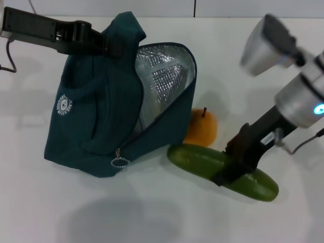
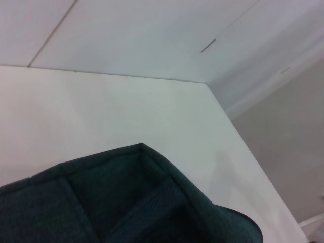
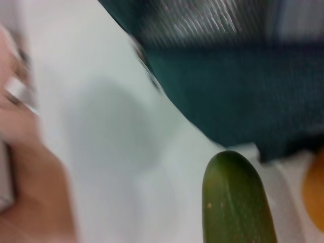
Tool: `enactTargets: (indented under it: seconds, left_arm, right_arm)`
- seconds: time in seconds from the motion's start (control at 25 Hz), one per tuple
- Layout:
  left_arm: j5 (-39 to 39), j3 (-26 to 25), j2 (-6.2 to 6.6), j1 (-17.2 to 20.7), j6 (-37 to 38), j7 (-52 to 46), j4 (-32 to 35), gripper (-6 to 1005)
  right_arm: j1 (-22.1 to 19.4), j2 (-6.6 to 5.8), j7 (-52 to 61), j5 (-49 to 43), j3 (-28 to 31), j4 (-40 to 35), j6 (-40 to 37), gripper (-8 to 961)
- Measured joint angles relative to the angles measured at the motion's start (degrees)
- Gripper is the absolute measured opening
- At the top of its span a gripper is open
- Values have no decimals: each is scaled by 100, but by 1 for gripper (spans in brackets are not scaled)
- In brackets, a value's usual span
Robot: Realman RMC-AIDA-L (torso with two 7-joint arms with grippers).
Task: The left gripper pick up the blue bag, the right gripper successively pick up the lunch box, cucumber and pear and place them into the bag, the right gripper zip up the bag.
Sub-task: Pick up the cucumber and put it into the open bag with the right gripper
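The blue bag (image 1: 91, 116) stands tilted on the white table, its mouth open and the silver foil lining (image 1: 162, 76) showing. My left gripper (image 1: 109, 44) is shut on the bag's top at the back left; its wrist view shows the bag's (image 2: 126, 202) fabric and the table beyond. The cucumber (image 1: 202, 161) lies low in front of the bag's mouth, and my right gripper (image 1: 230, 164) is shut across its middle. The cucumber's rounded end (image 3: 235, 202) points toward the bag (image 3: 228, 86). The pear (image 1: 201, 127) sits between bag and cucumber. The lunch box is hidden.
The zip's ring pull (image 1: 120, 162) hangs at the bag's lower front. The table (image 2: 101, 111) ends at a far corner with floor beyond. A blurred pale shape (image 3: 20, 167) fills one side of the right wrist view.
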Motion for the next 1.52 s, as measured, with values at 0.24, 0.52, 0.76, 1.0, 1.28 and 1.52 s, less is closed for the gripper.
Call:
enactTargets:
  seconds: [0.24, 0.52, 0.76, 1.0, 1.28, 1.52]
  left_arm:
    - [-4, -4, 13, 0, -23, -29, -6, 43]
    - [-5, -4, 14, -6, -32, -38, -6, 43]
    - [-5, -4, 13, -6, -35, -50, -6, 44]
    - [-1, -4, 1, -13, -34, -53, -9, 44]
    - [-5, -4, -29, -29, -33, -53, -14, 44]
    - [-19, -4, -30, 3, -33, -55, -15, 44]
  right_arm:
    - [-21, -47, -610, 770, 2346, 141, -1539, 553]
    - [-179, -441, -1396, 2008, 4325, 1531, -2082, 557]
    - [-517, -206, -2458, 2907, 4376, 2268, -1371, 560]
    - [-435, 42, -3952, 4065, 3489, 3214, -508, 564]
    - [-327, 55, -5723, 6075, 1660, 3917, 420, 568]
    - [-325, 57, -6655, 7905, -336, 3844, 934, 571]
